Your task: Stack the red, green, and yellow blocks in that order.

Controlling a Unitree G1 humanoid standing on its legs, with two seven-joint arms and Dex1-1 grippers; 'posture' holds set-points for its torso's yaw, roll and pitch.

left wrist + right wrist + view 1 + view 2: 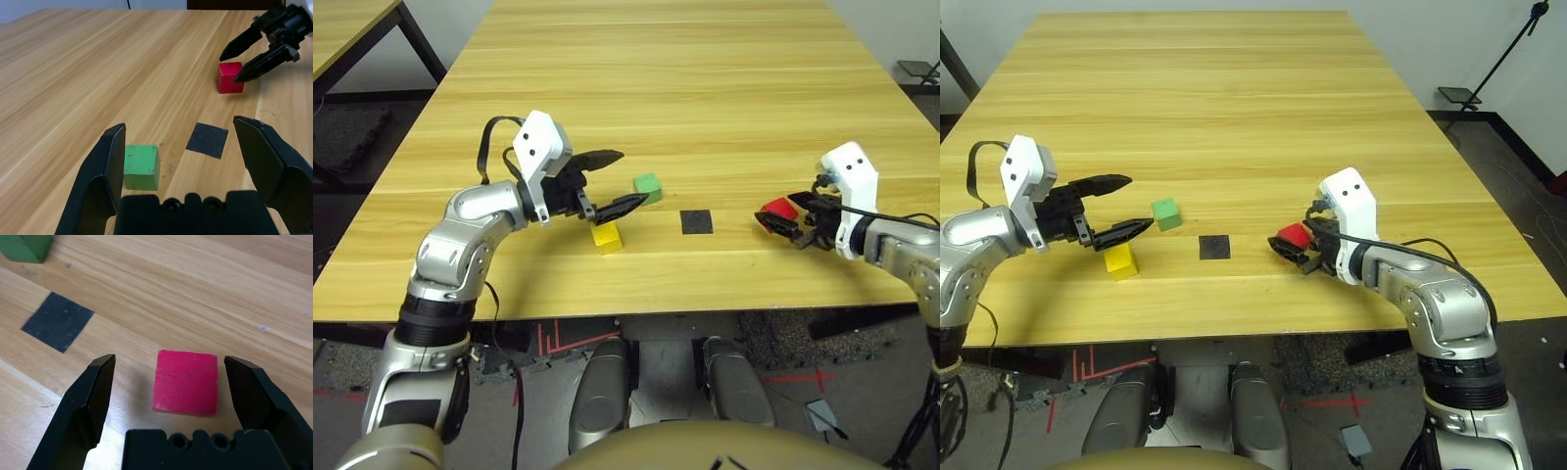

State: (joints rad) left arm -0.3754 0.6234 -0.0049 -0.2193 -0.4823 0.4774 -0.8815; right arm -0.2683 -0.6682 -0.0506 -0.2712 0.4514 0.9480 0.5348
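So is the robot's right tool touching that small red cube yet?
Apart. The right wrist view shows bare wood between the matte red cube and each black finger of the right tool.

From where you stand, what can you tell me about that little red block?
The red block is a small cube with flat, matte-looking faces, a few faint marks on top and fairly crisp edges. It sits flat on the table, to the robot's right of the black square patch. The right gripper is open around it, with a gap on either side, so it isn't gripped. Nothing is stacked on it.
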